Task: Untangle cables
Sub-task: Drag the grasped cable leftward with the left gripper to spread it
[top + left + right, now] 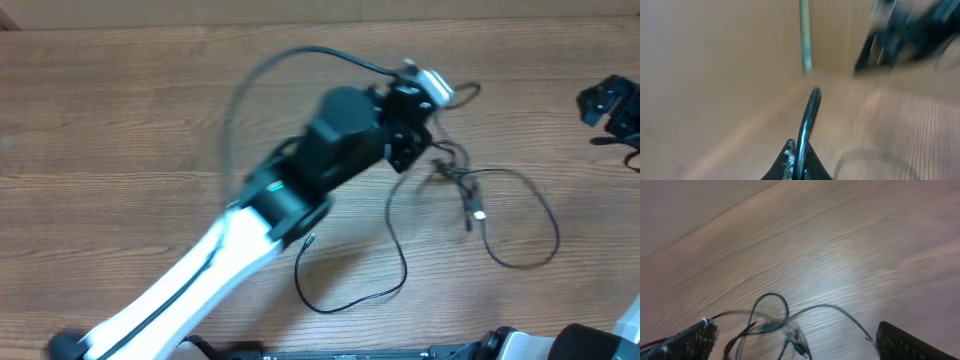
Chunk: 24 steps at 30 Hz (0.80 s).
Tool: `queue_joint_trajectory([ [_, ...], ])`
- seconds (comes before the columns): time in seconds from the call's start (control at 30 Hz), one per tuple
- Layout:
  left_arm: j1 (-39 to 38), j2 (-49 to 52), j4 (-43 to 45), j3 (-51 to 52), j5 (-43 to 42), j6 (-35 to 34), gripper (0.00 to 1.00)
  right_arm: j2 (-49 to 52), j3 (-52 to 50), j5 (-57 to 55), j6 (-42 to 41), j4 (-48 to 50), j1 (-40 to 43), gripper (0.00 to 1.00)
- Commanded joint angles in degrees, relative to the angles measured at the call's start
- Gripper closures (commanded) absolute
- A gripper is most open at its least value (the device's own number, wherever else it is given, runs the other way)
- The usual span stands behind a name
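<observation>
Two grippers work over a wood-grain surface (120,120) with fine, straight, pale brown lines. Nearest the front edge, one thin black cord (345,306) lies flat in an open, rounded hook shape, with a small plug end close beside the left arm (200,270). That arm has a smooth white shell that gives way to a boxy matte black wrist reaching towards the middle of the surface.

In its wrist view the left gripper (796,159) is clenched: the dark fingers meet at the bottom edge and pinch a glossy black cable (809,117), which rises from them in a gentle curve. Everything else in that view is blurred.

Just beyond the wrist, the cables (455,175) bunch in a small, wiry knot near the middle of the surface. A short strand with a silver-tipped plug (479,213) hangs from it, and a wide, thin oval loop (530,235) spreads out to the right.

The right gripper (795,330) is released, its rough-textured black fingers (695,337) set far apart at the two lower corners of its view. Between them lie slim curved cable loops, soft with blur. Bare grained wood runs on behind them.
</observation>
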<state>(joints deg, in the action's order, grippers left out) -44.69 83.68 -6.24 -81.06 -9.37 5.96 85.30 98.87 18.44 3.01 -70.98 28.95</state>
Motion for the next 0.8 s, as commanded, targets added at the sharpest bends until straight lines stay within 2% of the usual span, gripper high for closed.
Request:
queue_joint_trajectory([
  [0.0, 1.5, -6.4, -0.1, -0.5, -1.1, -0.9, 0.96, 1.5, -0.3, 10.9, 6.2, -0.5, -3.4, 0.00],
  [0.33, 2.0, -15.9, 2.7, -0.5, -1.1, -0.8, 0.96, 5.0, -0.3, 26.3, 22.3, -3.2, -18.0, 0.00],
  [0.5, 3.8, -17.4, 3.4, -1.1, -0.7, -0.9, 0.96, 6.8, -0.3, 26.1, 23.5, -3.6, -24.7, 0.00],
  [0.77, 8.7, -19.0, 2.4, -1.7, -2.0, -3.8, 0.96, 10.0, -0.3, 23.6, 24.1, -5.0, -27.8, 0.00],
])
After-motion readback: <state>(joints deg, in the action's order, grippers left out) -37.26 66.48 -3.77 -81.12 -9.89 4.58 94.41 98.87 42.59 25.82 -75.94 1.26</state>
